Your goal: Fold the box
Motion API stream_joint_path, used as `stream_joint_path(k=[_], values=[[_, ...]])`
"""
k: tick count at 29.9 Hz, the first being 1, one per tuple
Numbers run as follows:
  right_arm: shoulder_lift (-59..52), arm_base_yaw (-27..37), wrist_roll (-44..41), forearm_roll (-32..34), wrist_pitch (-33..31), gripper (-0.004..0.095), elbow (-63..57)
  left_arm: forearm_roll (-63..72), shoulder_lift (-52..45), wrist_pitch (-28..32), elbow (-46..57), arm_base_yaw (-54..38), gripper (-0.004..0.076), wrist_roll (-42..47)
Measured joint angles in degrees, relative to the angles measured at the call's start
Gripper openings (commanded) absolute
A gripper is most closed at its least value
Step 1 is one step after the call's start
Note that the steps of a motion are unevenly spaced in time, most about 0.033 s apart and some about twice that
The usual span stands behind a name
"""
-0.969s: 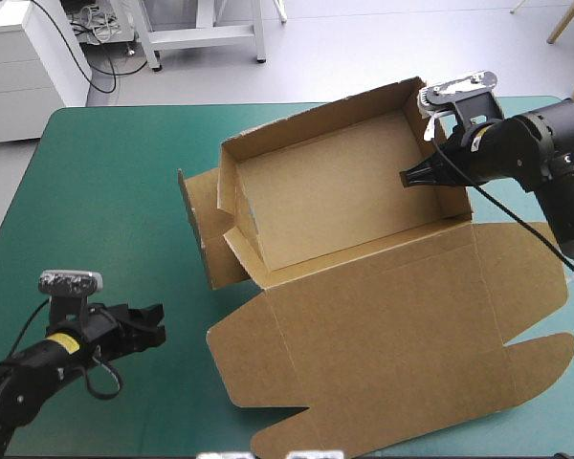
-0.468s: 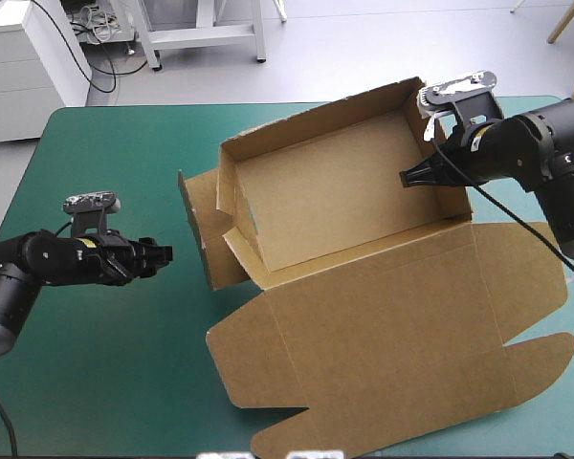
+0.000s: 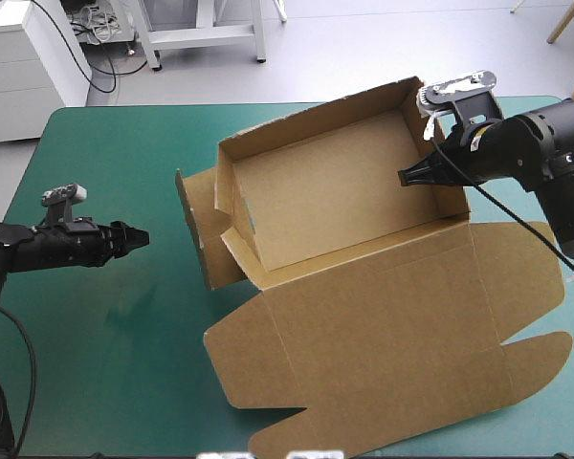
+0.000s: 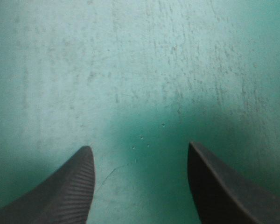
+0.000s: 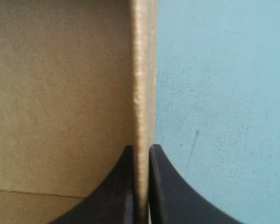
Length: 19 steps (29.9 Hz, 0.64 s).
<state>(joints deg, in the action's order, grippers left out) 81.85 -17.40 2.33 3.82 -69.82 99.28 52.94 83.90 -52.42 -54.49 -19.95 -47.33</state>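
Teal-green worktop (image 3: 96,363) carries the brown box (image 3: 335,191), walls raised, lid flat. Right claw (image 3: 405,179) pinches the box's right wall; left claw (image 3: 142,235), fingers spread, hangs well left of the box.

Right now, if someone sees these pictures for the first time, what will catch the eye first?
The big brown box fills the middle of the teal-green table: an open tray, its lid flat toward the near edge. The right gripper has its jaws shut on the tray's right wall; the left gripper, jaws open, hangs over bare cover left of the box.
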Motion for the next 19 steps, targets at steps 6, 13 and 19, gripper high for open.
stream_joint_path(k=[6,13,19], values=[[0.0,0.0,0.0,-3.8,2.9,-0.0022,0.0,20.0,4.7,-1.2,5.1,0.0,0.0421,-17.5],[1.7,0.0,-0.2,-6.2,5.1,-0.0021,0.0,29.1,5.4,-6.4,7.5,0.0,0.0421,-27.5],[5.6,0.0,-0.3,-6.2,5.5,-0.0021,0.0,33.9,5.4,-13.5,7.5,0.0,0.0421,-30.9]])
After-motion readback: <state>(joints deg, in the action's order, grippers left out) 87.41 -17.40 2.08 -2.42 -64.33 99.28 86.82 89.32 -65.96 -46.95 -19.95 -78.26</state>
